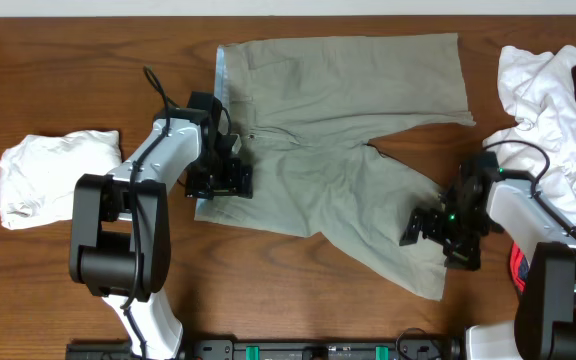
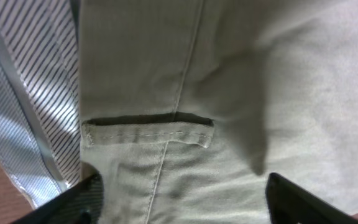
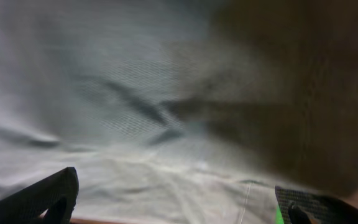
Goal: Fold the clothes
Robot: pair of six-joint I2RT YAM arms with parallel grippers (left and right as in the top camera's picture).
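The khaki-beige shorts point(image 1: 338, 150) lie spread flat on the table, waistband to the left with its pale blue striped lining point(image 2: 36, 106) showing, two legs to the right. My left gripper point(image 1: 218, 180) is open, low over the waistband's near corner, fingers either side of the cloth by a welt pocket point(image 2: 148, 130). My right gripper point(image 1: 438, 235) is open, low over the near leg's hem point(image 3: 185, 180), its fingers spread wide over the cloth.
A crumpled white garment point(image 1: 53, 175) lies at the left. A pile of white, black and red-trimmed clothes point(image 1: 553, 100) sits at the right edge. Brown wooden table point(image 1: 298, 290) shows in front of the shorts.
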